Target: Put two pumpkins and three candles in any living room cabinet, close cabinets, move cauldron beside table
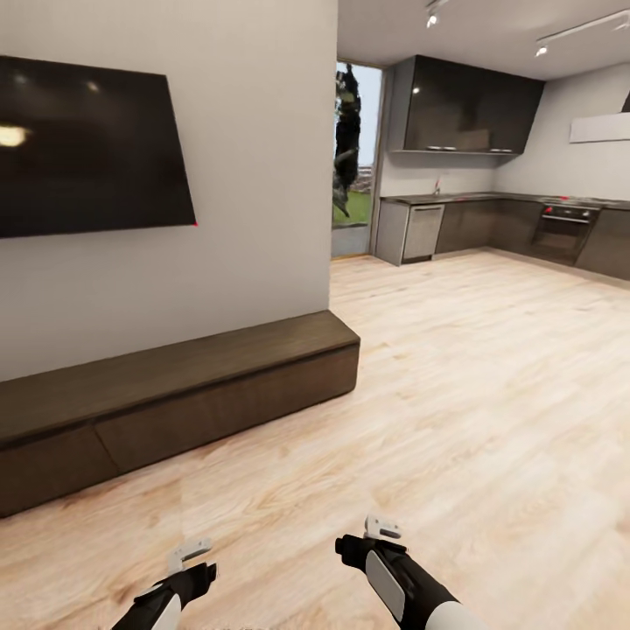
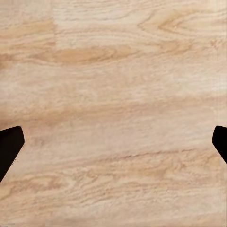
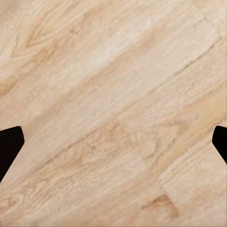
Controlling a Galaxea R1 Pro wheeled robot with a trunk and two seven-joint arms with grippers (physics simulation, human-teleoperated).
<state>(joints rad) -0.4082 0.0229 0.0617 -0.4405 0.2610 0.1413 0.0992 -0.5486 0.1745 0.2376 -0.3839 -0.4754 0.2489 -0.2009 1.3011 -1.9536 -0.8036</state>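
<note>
Head view: the long, low, dark brown cabinet runs along the foot of the grey wall on the left, its far end at centre frame; flat top bare, drawer fronts flush and shut as far as they show. A large black TV screen hangs on the wall above it. Pale wood plank floor spreads from near to far right. Far right, a kitchen: dark grey upper cabinets, a dark counter with lower units, a steel dishwasher, a built-in oven. A tall glazed opening with greenery outside stands between the wall and the kitchen. Ceiling spotlights at far top. Both arms show at the near edge: left gripper at near left, right gripper at near centre-right, both low over the floor, well apart from the cabinet, nothing between their jaws

Left wrist view: floor planks straight below, grain running across. Two dark fingertips sit at opposite edges of the frame, jaws spread wide, released, holding nothing

Right wrist view: floor planks run on a diagonal. Dark fingertips again at opposite edges, jaws wide apart, released, holding nothing
</note>
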